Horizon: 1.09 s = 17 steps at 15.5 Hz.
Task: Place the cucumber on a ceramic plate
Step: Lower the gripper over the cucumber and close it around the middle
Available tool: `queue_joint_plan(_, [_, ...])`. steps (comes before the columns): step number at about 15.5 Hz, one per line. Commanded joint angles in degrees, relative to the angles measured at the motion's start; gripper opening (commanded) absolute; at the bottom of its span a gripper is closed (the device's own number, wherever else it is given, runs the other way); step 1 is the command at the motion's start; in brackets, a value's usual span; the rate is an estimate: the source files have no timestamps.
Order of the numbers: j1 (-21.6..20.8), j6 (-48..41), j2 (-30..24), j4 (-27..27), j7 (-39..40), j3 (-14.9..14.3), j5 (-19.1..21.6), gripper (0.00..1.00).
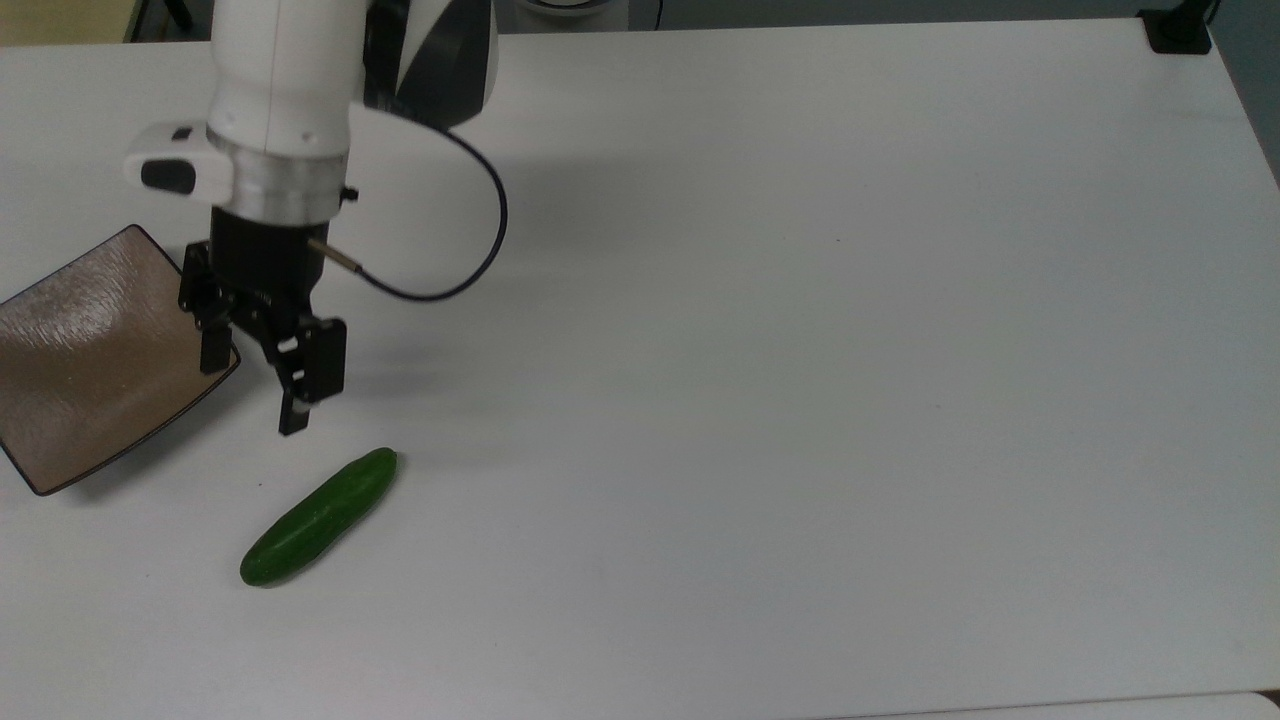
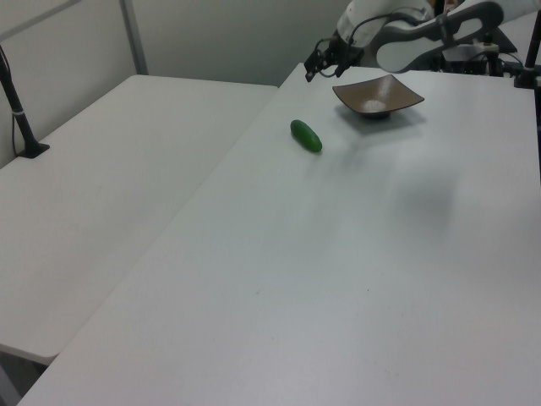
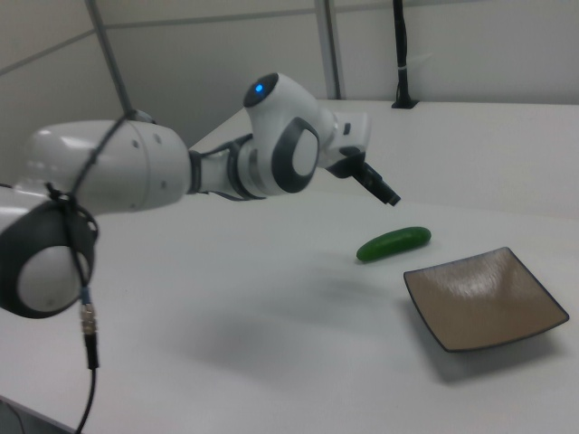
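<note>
One short, plump, dark green cucumber [image 1: 319,517] lay flat on the white desk [image 1: 800,350], well clear of the square, glossy brown ceramic plate [image 1: 90,370], which sat at the top view's left edge. The robot's black two-finger hand [image 1: 254,392] hung above the desk between plate and cucumber, fingers apart and holding nothing, pointing downward. One finger overlapped the plate's near corner in the top view. In the right view, the cucumber [image 3: 393,243] lay just beyond the plate [image 3: 485,298].
</note>
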<state>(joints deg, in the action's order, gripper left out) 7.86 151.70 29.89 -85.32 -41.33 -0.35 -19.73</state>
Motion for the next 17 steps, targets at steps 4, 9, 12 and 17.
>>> queue_joint_plan(4, [0.6,1.2,10.5,8.5,-14.1,2.1,-9.6,1.00])
queue_joint_plan(9, [0.5,3.0,16.1,11.4,-20.2,2.5,-16.7,1.00])
queue_joint_plan(12, [0.5,3.1,18.5,14.1,-20.3,2.5,-16.7,1.00])
queue_joint_plan(17, [0.4,3.0,20.6,14.6,-20.3,3.2,-18.6,1.00])
